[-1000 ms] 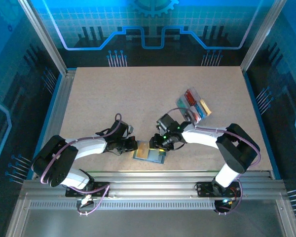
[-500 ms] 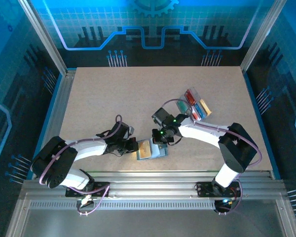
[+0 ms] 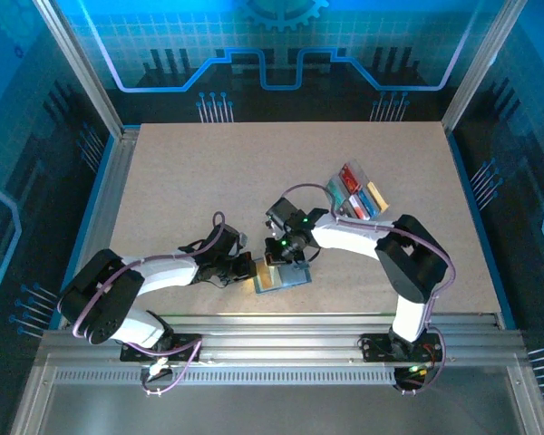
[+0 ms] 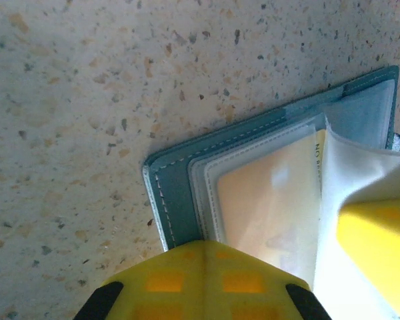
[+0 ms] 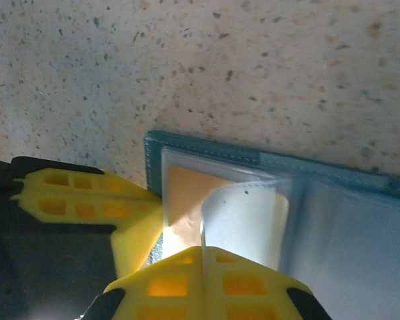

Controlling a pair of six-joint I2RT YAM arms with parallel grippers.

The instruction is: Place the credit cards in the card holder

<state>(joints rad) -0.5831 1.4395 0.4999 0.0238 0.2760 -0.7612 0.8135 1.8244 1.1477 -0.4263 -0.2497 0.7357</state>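
The slate-blue card holder lies open near the table's front edge, its clear sleeves showing. An orange credit card sits inside a sleeve. My left gripper is shut, its tips resting on the holder's left edge. My right gripper is shut on a clear sleeve leaf, which curls up off the orange card. In the left wrist view the right gripper's fingers hold that leaf. In the right wrist view the left gripper's fingers touch the holder's corner.
A clear plastic tray stands at the back right of the holder, with red, orange and blue-teal cards in it. Bare speckled tabletop spreads to the left and back. A metal rail runs along the front.
My right gripper has moved left and back over the card holder, lifting a clear leaf. The holder has shifted slightly to the right. The left gripper has stayed at its left edge.
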